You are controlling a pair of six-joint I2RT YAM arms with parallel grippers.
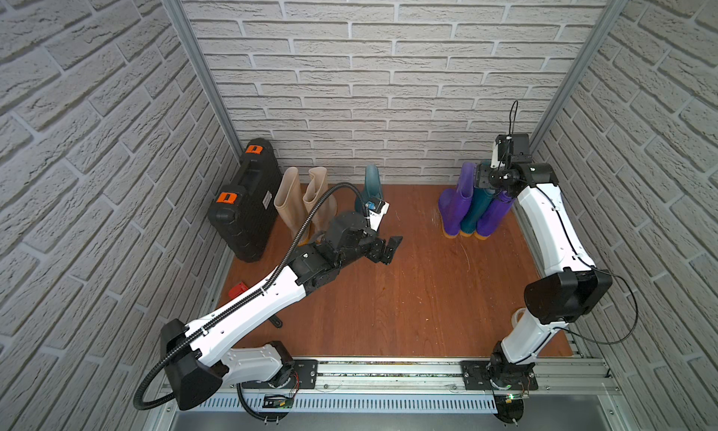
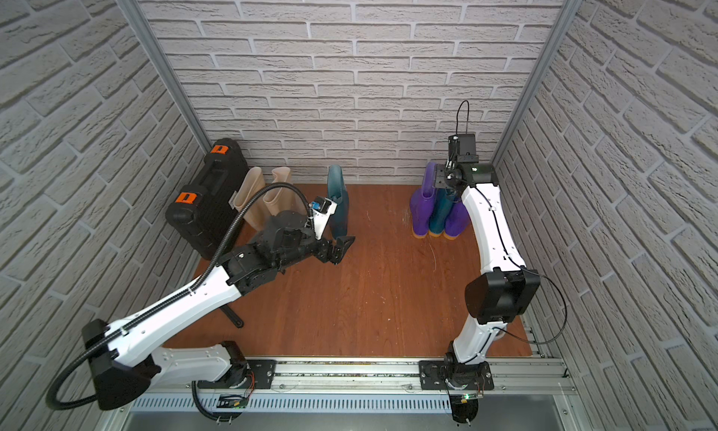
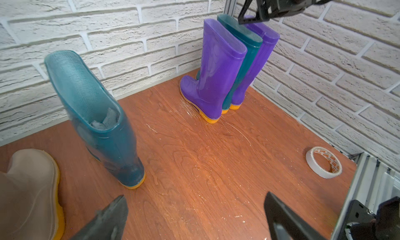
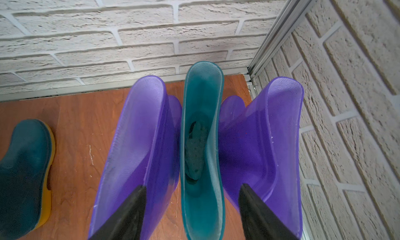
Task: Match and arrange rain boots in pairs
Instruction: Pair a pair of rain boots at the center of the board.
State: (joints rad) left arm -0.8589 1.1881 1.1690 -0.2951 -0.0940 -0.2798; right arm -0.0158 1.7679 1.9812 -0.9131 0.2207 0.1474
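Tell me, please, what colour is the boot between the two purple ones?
Dark teal boot, clearest in the right wrist view.

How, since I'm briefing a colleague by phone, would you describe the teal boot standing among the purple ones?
Look to the far right corner of the wooden floor, where two brick walls meet and the right gripper hangs. Three boots stand upright in a tight row. It is the middle one, the teal boot: the only one not purple, with purple boots on both sides.
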